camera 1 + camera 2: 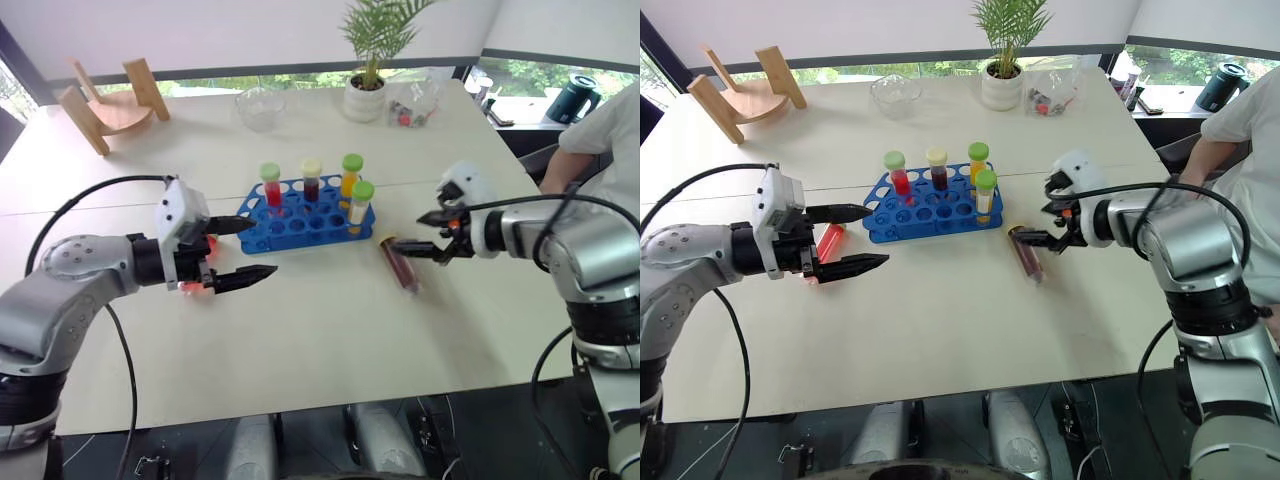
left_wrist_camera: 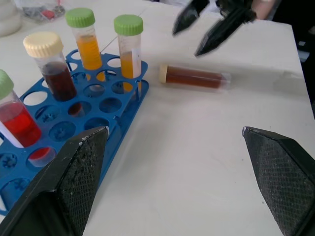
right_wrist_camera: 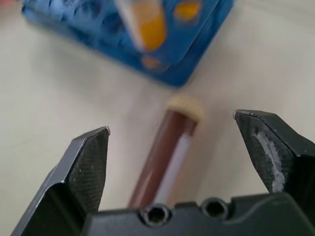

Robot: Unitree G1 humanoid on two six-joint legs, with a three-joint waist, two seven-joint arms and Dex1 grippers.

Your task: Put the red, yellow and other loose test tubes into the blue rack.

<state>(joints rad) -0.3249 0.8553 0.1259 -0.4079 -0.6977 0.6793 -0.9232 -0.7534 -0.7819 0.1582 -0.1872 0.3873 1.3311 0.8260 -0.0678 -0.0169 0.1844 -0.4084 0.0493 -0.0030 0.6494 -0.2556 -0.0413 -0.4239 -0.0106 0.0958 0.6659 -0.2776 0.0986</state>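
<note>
left eye view: your left gripper (image 1: 246, 249) sits nearest the lens, its two black fingers spread wide with nothing between them, pointing across the table (image 1: 330, 340) toward the blue rack (image 1: 305, 215). note the red tube (image 1: 207, 268) lying on the table just behind and under that gripper, partly hidden by it. four capped tubes stand upright in the rack. your right gripper (image 1: 427, 233) hangs spread and empty to the right of the rack, and the dark brown tube (image 1: 400, 265) lies flat just below its fingertips, not touching the rack.

right eye view: same layout. the brown tube's long axis runs roughly from the rack's near right corner toward the table's front edge, cream cap toward the rack. your right arm is plainly the nearer one to it; your left arm is the nearer one to the red tube.

left wrist view: both finger pads rise wide apart, gripping nothing. between them you see the rack, then the brown tube lying crosswise well beyond, with the other gripper's spread tips above it.

right wrist view: this is the relation to mind. the brown tube lies between the open, empty fingers, but its long axis runs along the gripper's line, cap end away. closing here would likely pinch across the tube's width near its cap end, which looks workable; it would then need tipping upright before it can go into a free hole.
</note>
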